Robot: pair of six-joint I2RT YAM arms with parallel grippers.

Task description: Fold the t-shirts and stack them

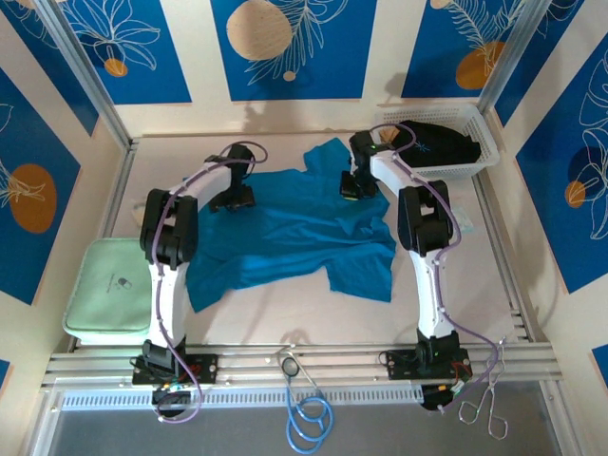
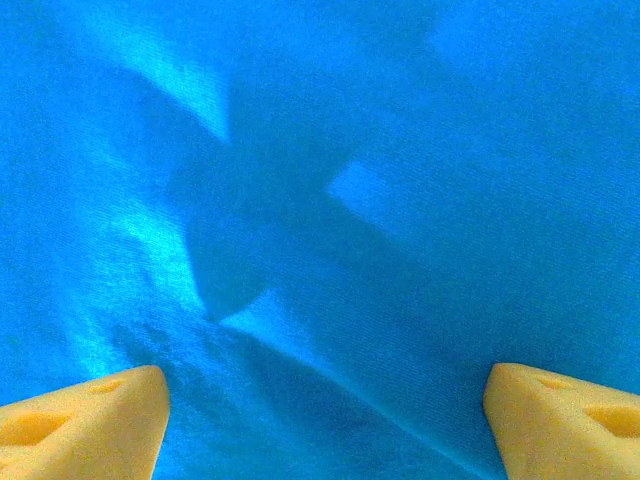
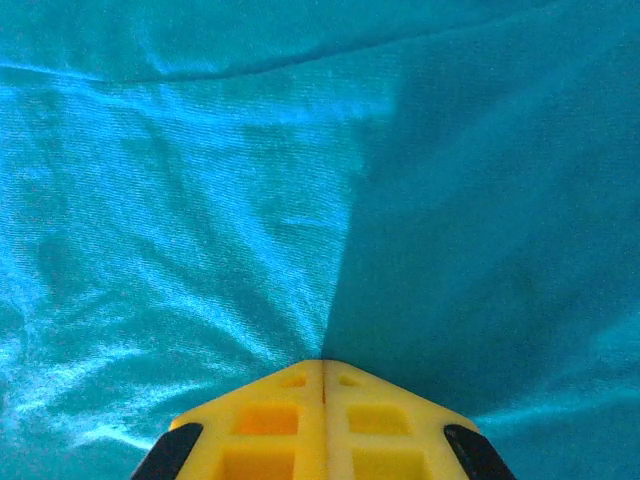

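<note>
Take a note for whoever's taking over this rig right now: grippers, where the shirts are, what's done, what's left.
Left gripper: open, low over the teal t-shirt, holding nothing.
Right gripper: shut, apparently pinching the teal t-shirt at its far right part.
Teal t-shirt: spread on the table, unfolded.
Black t-shirt: in the white basket, far right.
Done: nothing folded yet.
Left: fold both shirts, then stack them.

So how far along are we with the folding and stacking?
Nothing looks folded yet. The teal t-shirt lies spread, rumpled, on the table. In hand: the right gripper is shut, pinching its cloth; the left gripper hangs open over it. Left: folding it and the black t-shirt in the basket, then stacking.
</note>
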